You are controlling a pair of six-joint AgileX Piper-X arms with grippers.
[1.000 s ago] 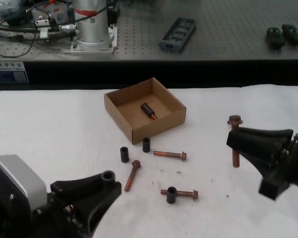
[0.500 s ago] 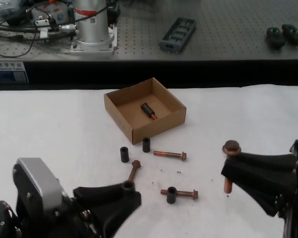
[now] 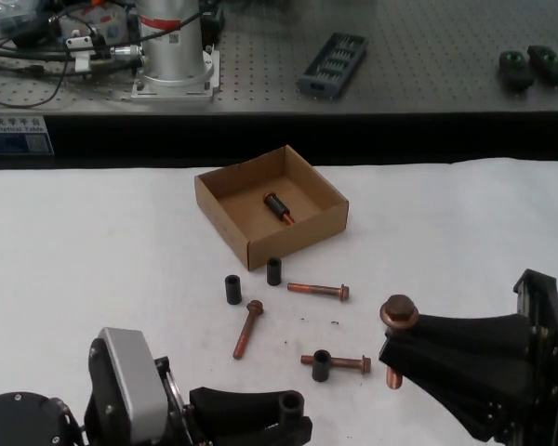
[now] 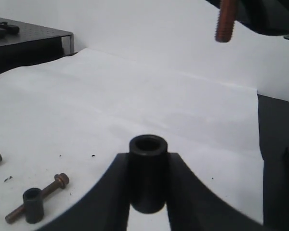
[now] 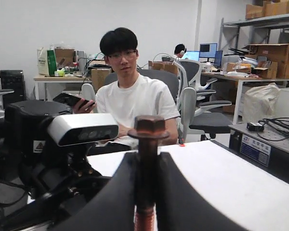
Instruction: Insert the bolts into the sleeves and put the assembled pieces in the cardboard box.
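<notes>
My left gripper is shut on a black sleeve held upright at the near edge; the left wrist view shows the sleeve with its bore open upward. To its right, my right gripper is shut on a copper bolt, head up and thread down. That bolt's thread hangs above and beyond the sleeve, apart from it. The bolt stands between the right fingers. The cardboard box holds one assembled piece.
On the white sheet between box and grippers lie two loose sleeves, two loose bolts, and a bolt with a sleeve standing beside it. A dark optical bench with a metal post runs along the back.
The left gripper carried the sleeve rightward along the near edge. The right gripper brought the bolt left and nearer, so bolt and sleeve are now much closer together.
</notes>
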